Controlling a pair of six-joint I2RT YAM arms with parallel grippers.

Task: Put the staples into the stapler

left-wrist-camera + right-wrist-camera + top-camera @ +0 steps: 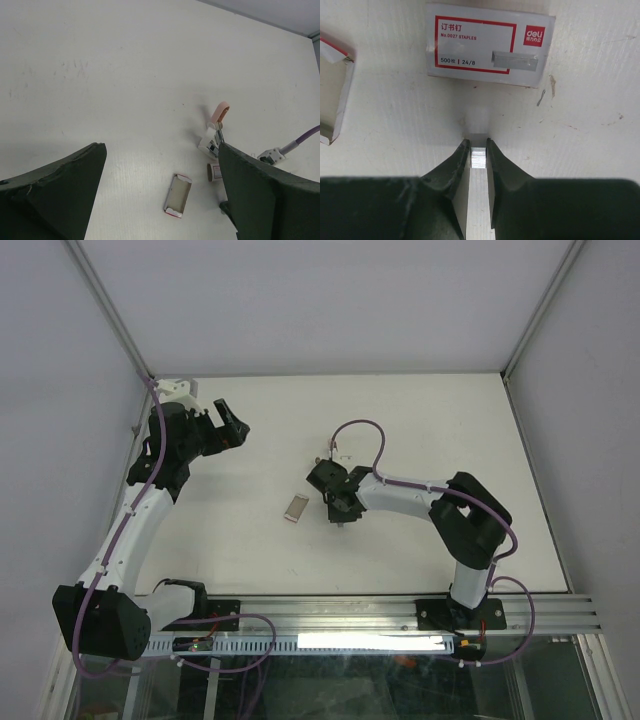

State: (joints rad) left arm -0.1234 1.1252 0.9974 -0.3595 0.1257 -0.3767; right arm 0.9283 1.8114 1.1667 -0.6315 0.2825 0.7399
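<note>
Step in hand: judged to be the pick-up, with the strip gripped and not yet taken to the stapler.
Right gripper (477,146): fingers pressed in on both sides of a narrow strip, pointing at 12 o'clock in its own wrist view.
Staples (478,159): a silvery ridged strip pinched between those fingers. It could not be told whether it touched the table.
Red-and-white box (490,45): lay flat with its printed face up, at 12 o'clock from the fingertips, near but apart.
Open tray (342,95): at 10 o'clock from the fingertips in the wrist view and at 9 o'clock from the gripper in the top view. It sat apart from the box, and its contents were not clear.
Right arm pose: reached from its base at 5 o'clock on the table (420,420) towards the centre, elbow raised and wrist tipped down.
Stapler (214,140): white body with its pink top tilted up, so judged open. It stood beyond the box on the far side and nothing held it.
Left gripper (225,427): fingers spread wide and empty, well apart from the work.
Left arm pose: stretched to the 10 o'clock corner, wrist camera turned back on the centre.
Next move calls for: a lift, a short carry to 12 o'clock, and the strip lined up lengthwise with the stapler's channel. The unsupported stapler might shift.
</note>
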